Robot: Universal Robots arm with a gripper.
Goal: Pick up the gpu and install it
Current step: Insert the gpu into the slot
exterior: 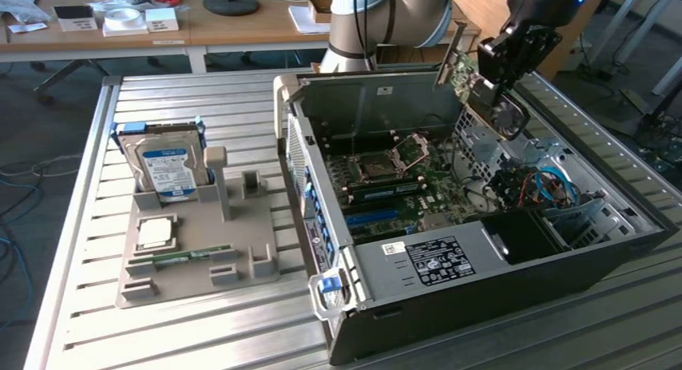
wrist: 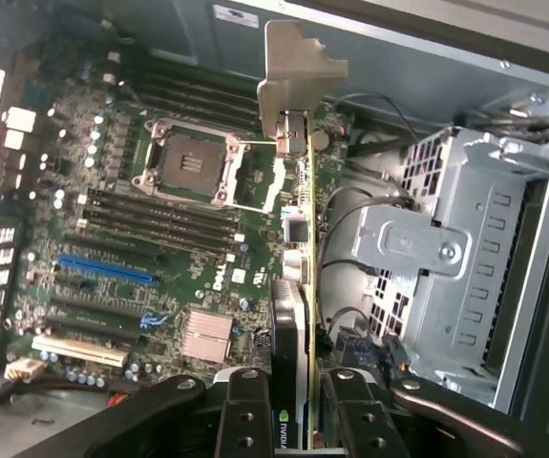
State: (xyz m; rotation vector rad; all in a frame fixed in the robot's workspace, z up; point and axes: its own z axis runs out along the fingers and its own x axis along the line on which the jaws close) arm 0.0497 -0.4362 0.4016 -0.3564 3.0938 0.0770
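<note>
My gripper (exterior: pixel 493 73) is shut on the gpu (exterior: pixel 503 108), a thin dark card with a round fan and a silvery bracket, and holds it in the air over the far side of the open computer case (exterior: pixel 448 306). The wrist view shows the gpu (wrist: pixel 298 286) edge-on between the two black fingers (wrist: pixel 245 410), its bracket (wrist: pixel 293 76) pointing away from the camera. Below it lies the green motherboard (wrist: pixel 159 239) with its empty processor socket (wrist: pixel 193 162) and a blue slot (wrist: pixel 107 272). The card hangs above the board, apart from the slots.
A grey drive cage (wrist: pixel 446 258) and loose cables stand close beside the card inside the case. On the slatted metal table (exterior: pixel 213 98) a grey fixture (exterior: pixel 239 262) carries a hard drive (exterior: pixel 165 166), a processor (exterior: pixel 156 232) and a green memory stick (exterior: pixel 181 256). Wooden desks stand behind.
</note>
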